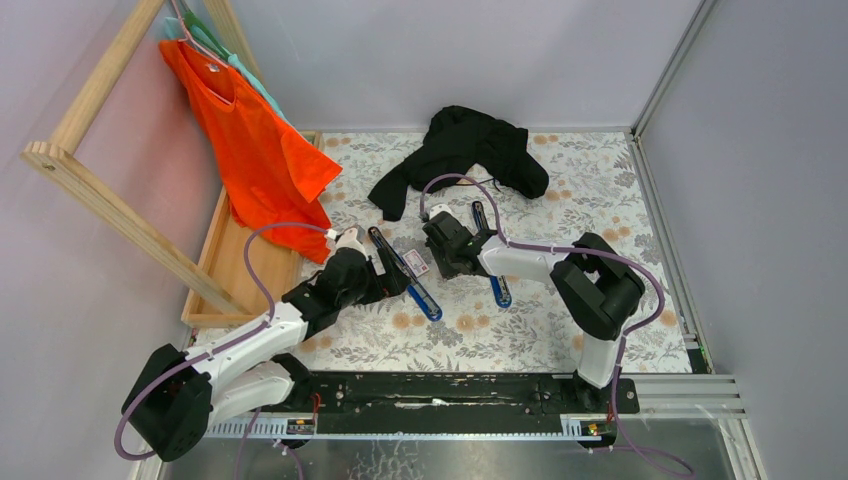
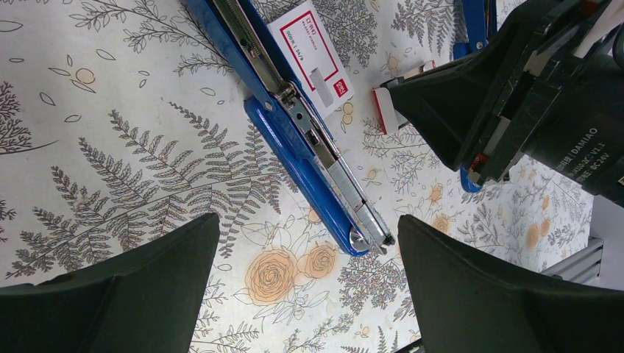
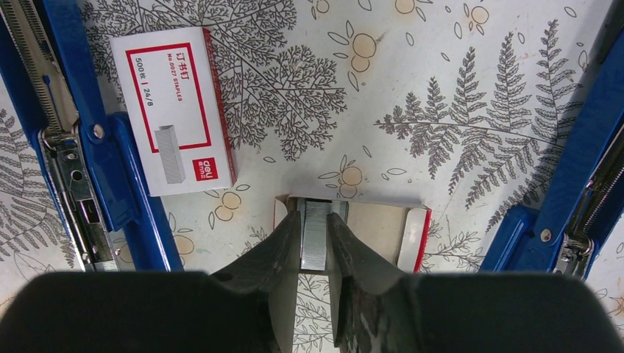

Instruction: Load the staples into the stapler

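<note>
A blue stapler (image 2: 294, 147) lies opened flat on the floral cloth, its metal magazine facing up. It also shows in the overhead view as the stapler (image 1: 402, 272). My left gripper (image 2: 309, 294) hovers open over the stapler's end, nothing between its fingers. The white-and-red staple box (image 3: 176, 110) lies beside the stapler. Just past it is the box's open cardboard tray (image 3: 375, 228). My right gripper (image 3: 314, 218) reaches into the tray, part open around a grey strip of staples (image 3: 315, 239).
A second blue stapler (image 1: 490, 260), also opened, lies right of the right gripper (image 1: 447, 262). A black garment (image 1: 460, 150) is heaped at the back. An orange shirt (image 1: 255, 150) hangs from a wooden rack (image 1: 110, 205) above a wooden tray (image 1: 228, 262) at the left.
</note>
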Tool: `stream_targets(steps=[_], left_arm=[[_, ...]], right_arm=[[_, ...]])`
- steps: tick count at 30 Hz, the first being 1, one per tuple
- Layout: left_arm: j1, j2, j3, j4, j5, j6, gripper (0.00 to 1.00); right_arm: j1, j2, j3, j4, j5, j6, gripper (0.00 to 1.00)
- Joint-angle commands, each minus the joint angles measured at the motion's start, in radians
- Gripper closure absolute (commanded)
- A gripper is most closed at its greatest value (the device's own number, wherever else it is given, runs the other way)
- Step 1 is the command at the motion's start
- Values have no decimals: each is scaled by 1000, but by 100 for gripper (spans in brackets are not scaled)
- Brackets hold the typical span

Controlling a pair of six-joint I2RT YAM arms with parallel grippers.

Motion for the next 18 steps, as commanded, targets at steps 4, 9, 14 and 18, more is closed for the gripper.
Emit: stream_targets(steps=[4, 9, 14, 18], left_arm=[[-1, -3, 29, 54, 5, 6, 2], [-1, -4, 29, 55, 5, 5, 3], [-1, -1, 30, 55, 7, 4, 3], [-1, -4, 29, 53, 7, 4, 3]], right_arm=[[-6, -79, -15, 4, 11, 3, 74], [-7, -92, -21, 14, 14, 0, 74], [-6, -78, -21, 12, 16, -6, 74], [-6, -60, -17, 4, 19, -9, 74]])
